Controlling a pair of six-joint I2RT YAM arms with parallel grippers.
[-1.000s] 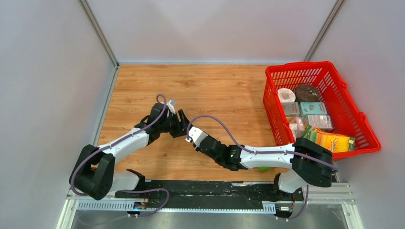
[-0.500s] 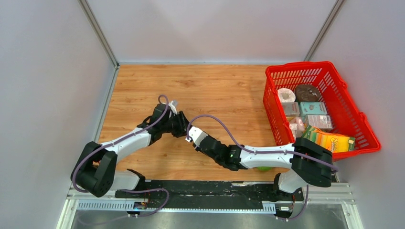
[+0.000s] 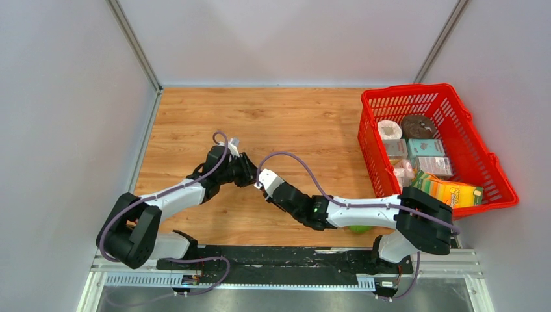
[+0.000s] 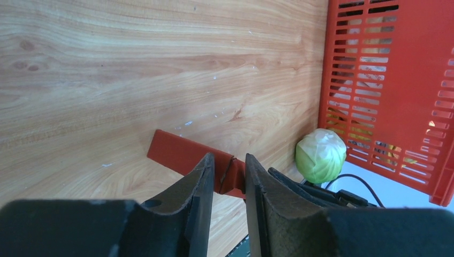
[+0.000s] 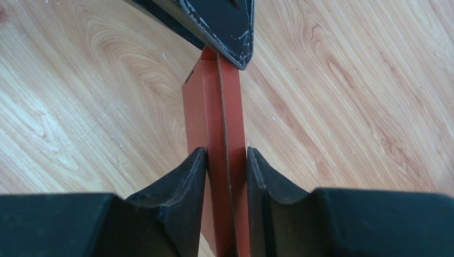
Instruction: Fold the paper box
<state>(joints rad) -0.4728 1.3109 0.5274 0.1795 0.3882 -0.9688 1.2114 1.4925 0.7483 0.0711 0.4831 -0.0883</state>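
Observation:
The paper box [image 5: 217, 107] is a dark red, slim cardboard box held on edge above the wooden table. My right gripper [image 5: 226, 156] is shut on its near end, both pads pressed on the folded panels. My left gripper [image 4: 229, 163] has its jaws nearly together around the box's other end [image 4: 179, 154], and one left finger [image 5: 225, 21] shows at the top of the right wrist view. In the top view the two grippers meet tip to tip, the left gripper [image 3: 247, 173] and the right gripper [image 3: 262, 184], and they hide the box.
A bright red plastic mesh basket [image 3: 455, 104] with several packages stands at the right, and its wall [image 4: 407, 80] shows in the left wrist view. A green cabbage-like ball [image 4: 320, 155] lies by the right arm's base [image 3: 357, 229]. Grey walls enclose the table.
My left gripper's fingers were spread a second ago and have closed while moving slightly toward the right gripper. The right arm has shifted only a little.

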